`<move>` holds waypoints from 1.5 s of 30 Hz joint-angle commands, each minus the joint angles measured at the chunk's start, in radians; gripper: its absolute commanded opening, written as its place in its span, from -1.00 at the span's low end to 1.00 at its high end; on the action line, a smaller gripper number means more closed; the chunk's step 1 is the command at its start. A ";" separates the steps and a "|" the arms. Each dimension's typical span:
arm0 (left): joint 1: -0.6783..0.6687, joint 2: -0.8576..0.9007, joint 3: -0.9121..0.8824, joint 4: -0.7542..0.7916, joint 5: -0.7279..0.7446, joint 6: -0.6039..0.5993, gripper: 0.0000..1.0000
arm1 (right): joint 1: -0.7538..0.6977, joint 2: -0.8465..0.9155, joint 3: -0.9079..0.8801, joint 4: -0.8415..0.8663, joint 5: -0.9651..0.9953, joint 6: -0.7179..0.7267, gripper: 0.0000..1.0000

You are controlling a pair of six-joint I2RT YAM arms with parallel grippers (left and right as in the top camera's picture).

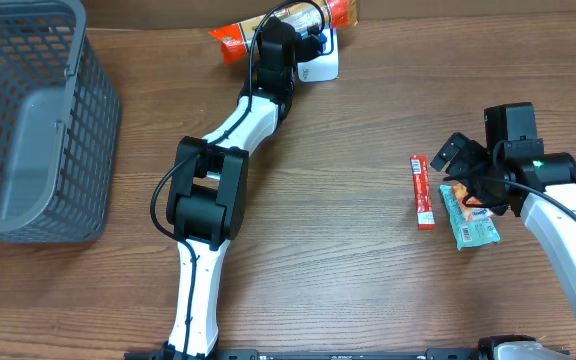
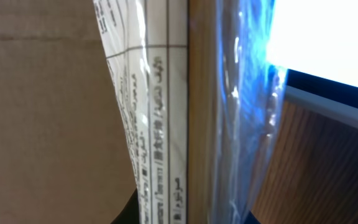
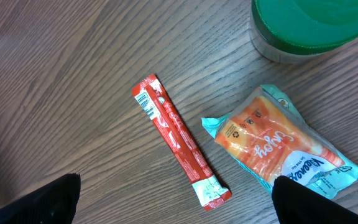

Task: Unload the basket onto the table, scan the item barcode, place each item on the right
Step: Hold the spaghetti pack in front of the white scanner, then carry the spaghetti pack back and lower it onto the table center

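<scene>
The tabletop (image 1: 348,250) is showing matt wood grain. The basket (image 1: 93,130) is looking like grey plastic mesh. The red stick sachet (image 3: 179,140) and orange snack packet (image 3: 278,152) are gleaming as glossy film; the clear-wrapped pack (image 2: 235,124) is glinting, crinkled.

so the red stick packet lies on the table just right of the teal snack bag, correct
No: the red stick packet lies on the table just left of the teal snack bag, not right of it. The overhead view shows this, and the right wrist view agrees.
</scene>
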 commanded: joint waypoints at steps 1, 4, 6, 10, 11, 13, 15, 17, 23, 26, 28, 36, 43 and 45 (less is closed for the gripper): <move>0.012 -0.044 0.042 0.026 -0.021 -0.064 -0.92 | -0.002 -0.002 0.011 0.003 0.003 -0.005 1.00; 0.013 -0.044 0.042 0.012 -0.021 -0.092 -0.92 | -0.002 -0.002 0.011 0.002 0.003 -0.005 1.00; 0.012 -0.044 0.042 0.002 -0.021 -0.114 -0.92 | -0.002 -0.002 0.011 0.003 0.003 -0.005 1.00; 0.012 -0.044 0.042 -0.005 -0.019 -0.150 -0.92 | -0.002 -0.002 0.011 0.003 0.003 -0.005 1.00; 0.012 -0.044 0.042 0.005 -0.019 -0.149 -0.92 | -0.002 -0.002 0.011 0.003 0.003 -0.005 1.00; 0.012 -0.044 0.042 0.040 -0.021 -0.143 -0.92 | -0.002 -0.002 0.011 0.003 0.003 -0.005 1.00; 0.011 -0.044 0.042 0.085 -0.026 -0.117 -0.92 | -0.002 -0.002 0.011 0.002 0.003 -0.005 1.00; 0.009 -0.044 0.042 0.152 -0.044 -0.114 -0.92 | -0.002 -0.002 0.011 0.003 0.003 -0.005 1.00; -0.012 -0.060 0.043 0.263 -0.135 -0.116 -0.92 | -0.002 -0.002 0.011 0.002 0.003 -0.005 1.00; -0.035 -0.087 0.043 0.263 -0.203 -0.145 -0.92 | -0.002 -0.002 0.011 0.003 0.003 -0.005 1.00; -0.049 -0.105 0.043 0.262 -0.252 -0.188 -0.92 | -0.002 -0.002 0.011 0.003 0.003 -0.005 1.00; -0.172 -0.233 0.043 0.140 -0.614 -0.395 -0.92 | -0.002 -0.002 0.011 0.002 0.003 -0.005 1.00; -0.326 -0.371 0.043 -0.502 -0.713 -0.751 -0.91 | -0.002 -0.002 0.011 0.003 0.003 -0.005 1.00; -0.370 -0.410 0.043 -0.720 -0.662 -0.906 -0.92 | -0.002 -0.002 0.011 0.002 0.003 -0.005 1.00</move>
